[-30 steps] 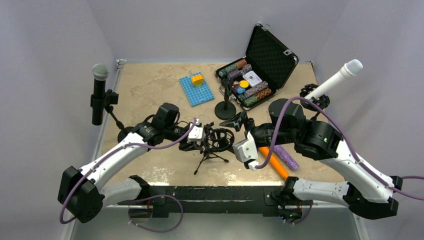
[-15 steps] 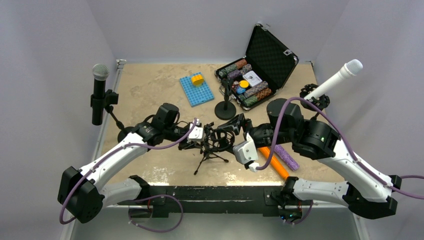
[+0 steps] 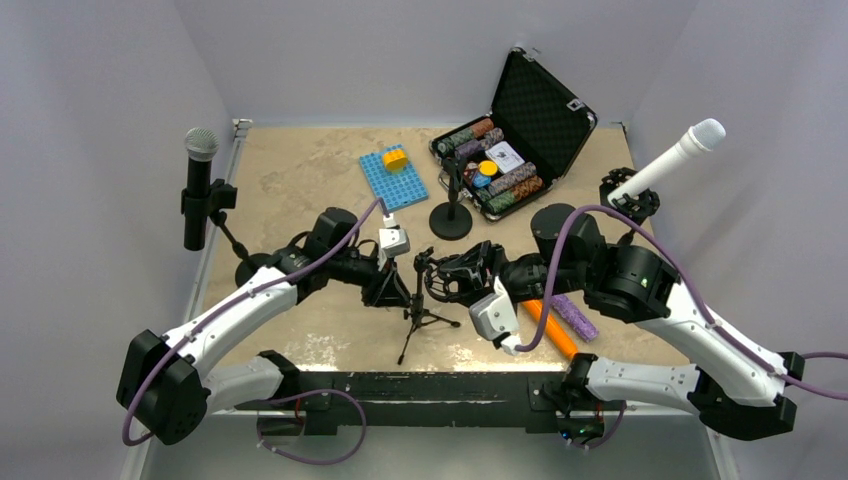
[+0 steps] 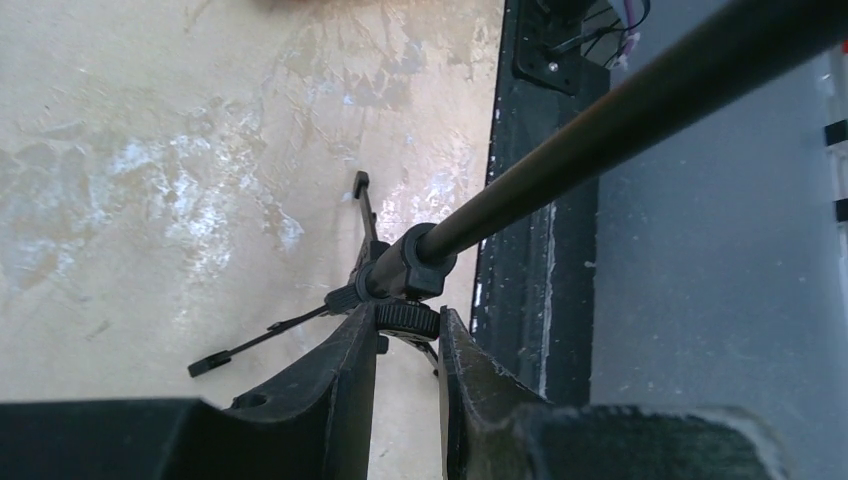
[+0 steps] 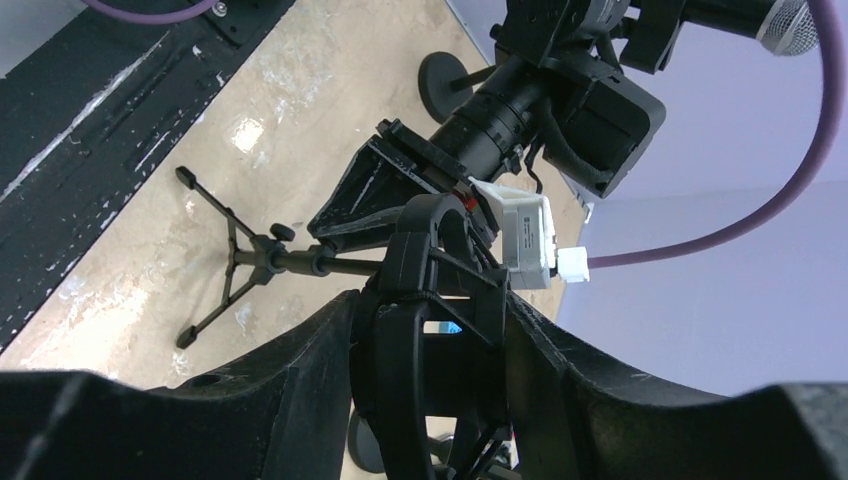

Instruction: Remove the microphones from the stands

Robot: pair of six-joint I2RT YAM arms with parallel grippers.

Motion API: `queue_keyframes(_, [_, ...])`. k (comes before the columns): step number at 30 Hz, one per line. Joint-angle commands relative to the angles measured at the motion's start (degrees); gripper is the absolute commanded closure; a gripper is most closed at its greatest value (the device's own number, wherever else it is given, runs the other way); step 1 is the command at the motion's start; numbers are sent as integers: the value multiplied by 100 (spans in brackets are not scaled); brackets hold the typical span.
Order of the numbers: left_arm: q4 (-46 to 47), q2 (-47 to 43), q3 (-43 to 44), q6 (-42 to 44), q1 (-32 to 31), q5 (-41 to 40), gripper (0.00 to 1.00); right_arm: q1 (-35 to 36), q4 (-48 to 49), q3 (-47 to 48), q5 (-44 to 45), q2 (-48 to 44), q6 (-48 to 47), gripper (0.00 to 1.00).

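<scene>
A small black tripod stand (image 3: 420,318) with a black shock mount (image 3: 441,274) on top stands at the table's near middle. My left gripper (image 3: 392,288) is shut on the stand's knurled knob (image 4: 408,317), just below the pole (image 4: 600,115). My right gripper (image 3: 462,276) is closing on the shock mount (image 5: 432,285), one finger on each side. No microphone sits in the mount. A black microphone (image 3: 199,180) is clipped in a stand at the left edge. A white microphone (image 3: 672,158) sits in a stand at the right.
An open case of poker chips (image 3: 505,160) stands at the back. An empty round-base stand (image 3: 451,218) is in front of it. A blue plate with a yellow block (image 3: 392,177) lies at back centre. An orange stick (image 3: 548,326) and a purple stick (image 3: 573,315) lie under my right arm.
My right gripper is closing round the shock mount. My left wrist has turned, and the tripod stand now stands more upright.
</scene>
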Motion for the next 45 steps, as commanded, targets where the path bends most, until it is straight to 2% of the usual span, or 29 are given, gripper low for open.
queue_keyframes(1, [341,120,-181,-918,51,513,100,24,-183,-139,139,-93,-208,46])
queue_keyframes(5, [642,173,-417,-1770,144,444,100,28,-327,-239,52,-203,-421,49])
queue_keyframes(7, [694,305,-398,-1930,230,1022,100,38,-364,-308,39,-269,-505,50])
queue_keyframes(9, [466,834,-130,-2135,288,1882,100,36,-378,-363,38,-326,-574,50])
queue_keyframes(12, [-911,1997,685,-1836,299,2945,100,45,-383,-417,39,-392,-689,51])
queue_keyframes(14, [-2271,2572,1267,-815,320,3228,100,45,-343,-452,46,-418,-755,51])
queue_keyframes(16, [-3481,2692,1752,245,334,3012,90,45,-278,-481,80,-434,-770,51])
queue_keyframes(20, [-3600,2503,2133,170,335,2347,61,45,-74,-519,185,-440,-736,51])
queue_keyframes(22, [-3367,2205,2160,43,338,1747,52,37,-2,-549,276,-452,-708,50])
queue_keyframes(23, [-3101,1972,2111,-57,344,1352,44,42,56,-567,314,-462,-664,50])
queue_keyframes(24, [-2741,1662,2021,-208,340,569,34,39,117,-586,355,-473,-619,49])
queue_keyframes(26, [-2073,1022,1708,-195,342,-84,24,31,228,-636,420,-497,-530,48])
queue_keyframes(29, [-1553,234,1272,455,337,-411,24,17,287,-663,498,-515,-496,47])
queue_keyframes(33, [-854,-931,325,1863,280,-461,25,12,259,-666,497,-533,-514,47])
queue_keyframes(36, [-93,-1730,-357,2743,-31,-634,27,10,247,-673,478,-542,-508,46])
queue_keyframes(40, [273,-1863,-548,3418,-540,-1094,37,10,287,-687,469,-542,-507,46])
queue_keyframes(45, [1126,-1692,-771,3615,-874,-1307,39,10,182,-633,381,-518,-507,45])
